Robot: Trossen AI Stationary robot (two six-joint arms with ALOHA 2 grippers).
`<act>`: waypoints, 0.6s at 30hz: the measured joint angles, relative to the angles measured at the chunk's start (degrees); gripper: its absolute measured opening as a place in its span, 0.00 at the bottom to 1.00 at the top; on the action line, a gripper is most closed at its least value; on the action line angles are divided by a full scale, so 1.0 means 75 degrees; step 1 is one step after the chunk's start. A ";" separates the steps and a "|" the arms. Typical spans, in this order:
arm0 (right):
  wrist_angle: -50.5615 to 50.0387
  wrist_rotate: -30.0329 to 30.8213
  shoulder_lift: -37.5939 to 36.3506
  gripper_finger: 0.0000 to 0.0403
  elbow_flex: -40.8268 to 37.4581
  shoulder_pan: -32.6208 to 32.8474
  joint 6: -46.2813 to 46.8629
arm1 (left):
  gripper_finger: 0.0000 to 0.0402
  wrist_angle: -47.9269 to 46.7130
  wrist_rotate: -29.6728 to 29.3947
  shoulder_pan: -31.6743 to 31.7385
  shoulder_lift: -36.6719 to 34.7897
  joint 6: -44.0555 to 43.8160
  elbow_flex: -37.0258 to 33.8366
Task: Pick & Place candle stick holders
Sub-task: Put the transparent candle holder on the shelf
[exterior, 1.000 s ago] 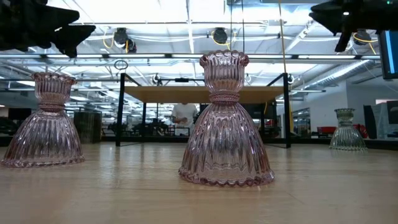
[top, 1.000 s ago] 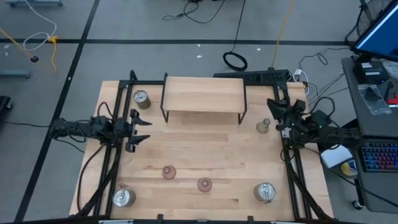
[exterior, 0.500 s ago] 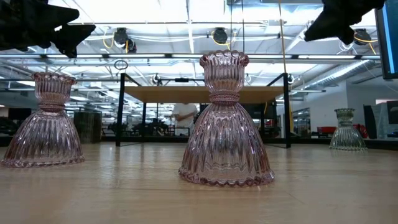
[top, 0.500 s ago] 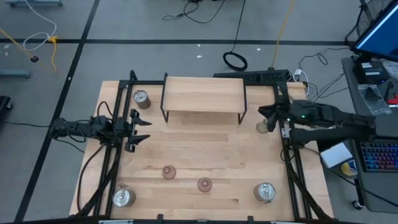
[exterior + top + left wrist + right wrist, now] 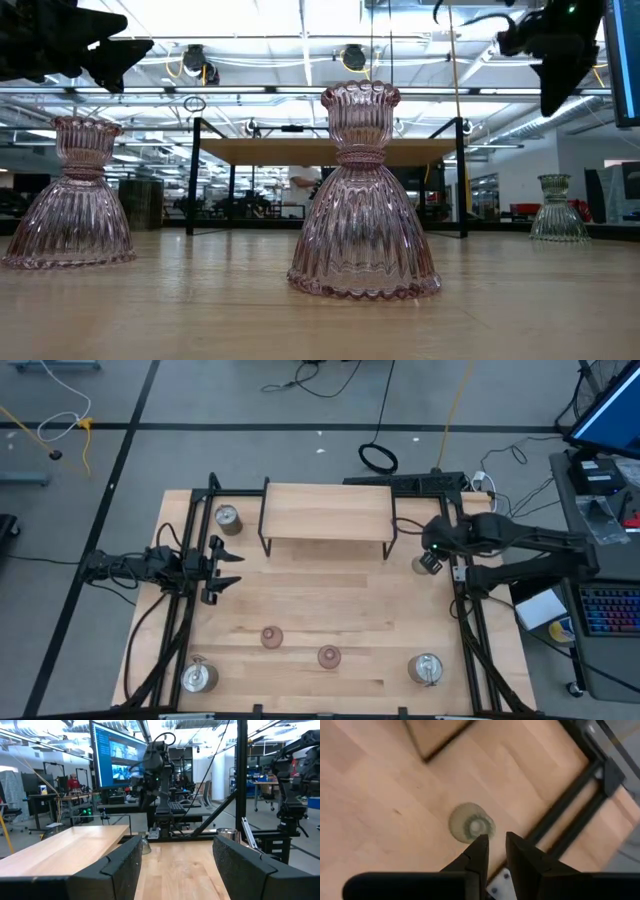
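The table point(image 5: 330, 600) is pale butcher-block wood, framed by black rails, with a low wooden shelf point(image 5: 327, 512) on black legs at its far side. Around it lies grey floor with loose cables, and a lit monitor point(image 5: 610, 410) stands off to the right (in the low view, rows of ceiling lights and a person far behind the shelf).

The right gripper point(image 5: 493, 851) hangs above the greenish glass holder point(image 5: 471, 823) near the right rail, its fingers only a narrow gap apart and holding nothing. The left gripper point(image 5: 176, 862) waits at the left edge, fingers spread wide and empty.

Two pink glass holders point(image 5: 271, 637) stand toward the front middle. The three metal holders point(image 5: 227, 517) sit at the far left corner, front left and front right.
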 joint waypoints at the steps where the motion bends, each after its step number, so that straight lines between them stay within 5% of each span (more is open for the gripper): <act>1: -0.0116 -0.0002 0.0079 0.15 0.0000 -0.0114 0.0000 | 0.61 -0.0002 0.0001 0.0000 0.0000 0.0000 0.0000; 10: -0.0224 -0.0590 0.0308 0.18 0.0000 -0.1034 -0.0271 | 0.61 -0.0002 -0.0002 0.0000 0.0000 -0.0178 0.0000; 18: -0.0224 -0.0592 0.0317 0.42 0.0000 -0.1701 -0.0204 | 0.61 0.0014 -0.0002 0.0000 0.0002 -0.0179 0.0000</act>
